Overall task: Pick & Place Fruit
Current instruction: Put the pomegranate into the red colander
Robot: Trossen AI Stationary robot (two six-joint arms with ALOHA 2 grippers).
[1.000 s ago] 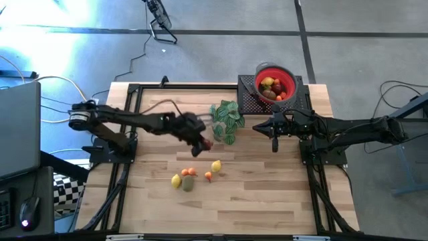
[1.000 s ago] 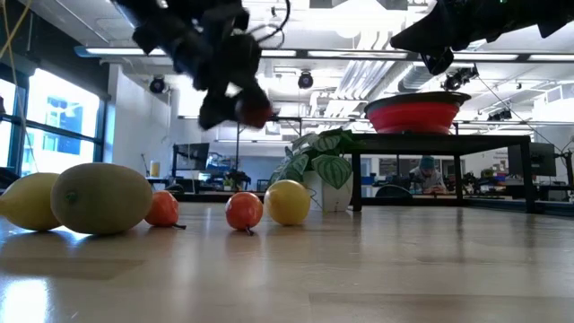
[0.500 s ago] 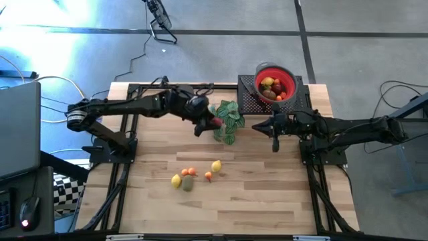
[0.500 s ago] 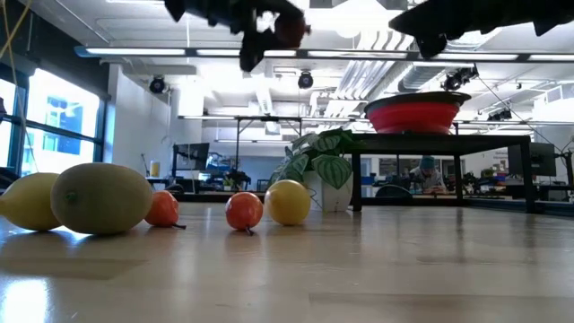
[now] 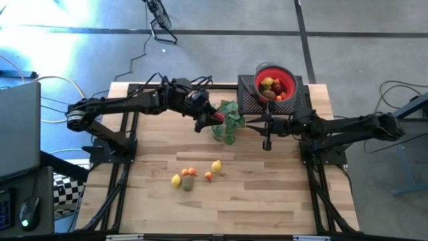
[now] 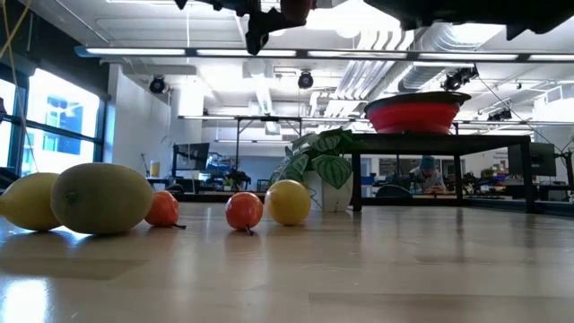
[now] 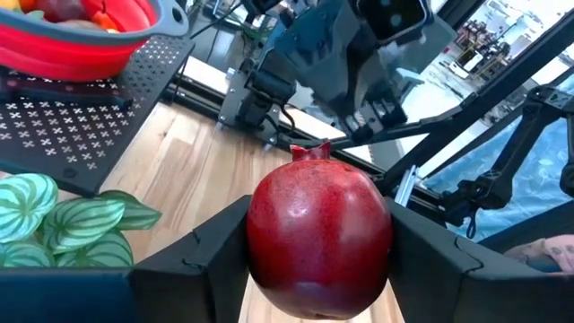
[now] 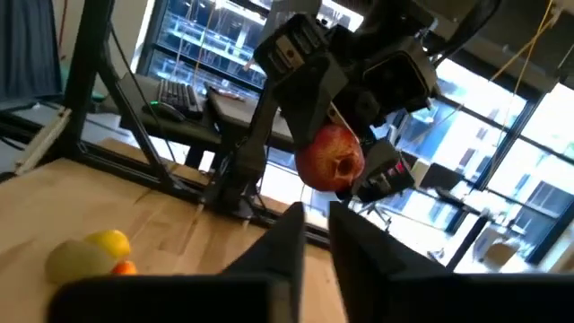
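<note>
My left gripper [image 5: 212, 120] is shut on a red pomegranate [image 7: 319, 235], high above the table by the green plant sprig [image 5: 227, 119]; in the low view the pomegranate [image 6: 294, 9] shows at the top edge. My right gripper [image 8: 316, 224] hovers to the right of the sprig, pointing at the pomegranate [image 8: 330, 160], with a narrow gap between its fingers and nothing in it. Several small fruits lie on the table near the front: two lemons [image 5: 216, 166] [image 5: 176, 180], a brown-green piece [image 5: 188, 183] and small orange-red ones [image 5: 188, 172]. My left gripper pinches the pomegranate by its two opposite sides [image 7: 262, 235] between its two fingers [image 7: 204, 253]. The fingers reach nearly level from the table's left. The fruit is lifted clear, its small crown [image 7: 310, 152] on the side away from the wrist.
A red bowl [image 5: 286, 79] holding several fruits stands on a black perforated stand [image 5: 251, 100] at the far right. Black frame rails run along the table's left, right and far edges. Bare wood lies in front of the fruit cluster.
My left gripper has risen with the pomegranate and swung toward the far edge and the right, from beyond the fruit cluster to beside the plant sprig. My right gripper has rolled about its own line and shifted a little toward the table's left.
</note>
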